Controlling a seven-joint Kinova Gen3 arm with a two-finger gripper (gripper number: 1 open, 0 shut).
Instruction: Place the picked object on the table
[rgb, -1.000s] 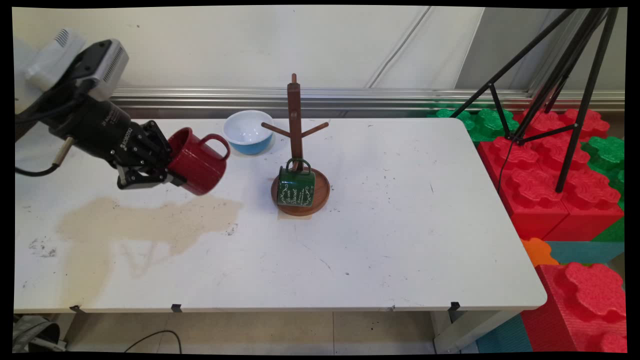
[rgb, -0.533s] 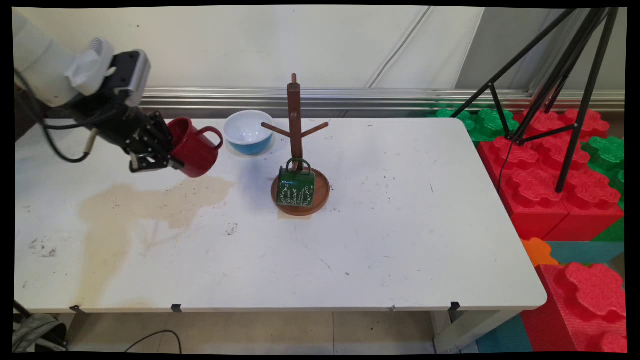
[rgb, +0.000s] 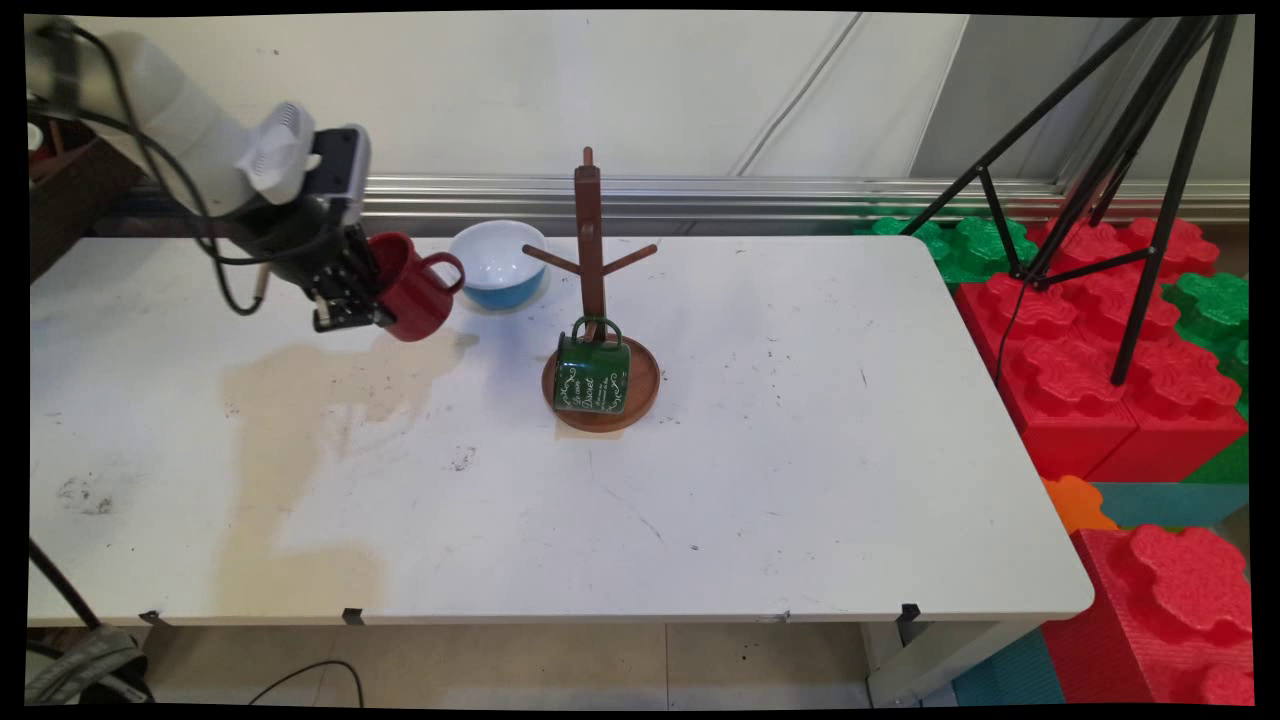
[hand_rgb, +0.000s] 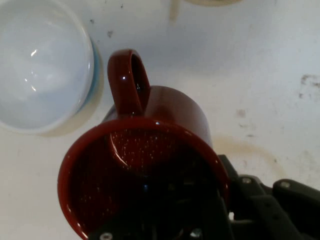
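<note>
Only lettering I can spot: white script w/ curly ornaments on the green mug (rgb: 592, 374), lying on the mug tree's round base (rgb: 645, 385), approx. 6 o'clock from the post. One word looks like "Discret"; the rest is too small to read. Nothing else legible.

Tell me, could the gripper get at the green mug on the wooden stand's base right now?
Probably not as things stand. The gripper is shut on the dark red ceramic mug, held off the white table, so its fingers are taken. Otherwise, the path to the green mug looks free.
</note>
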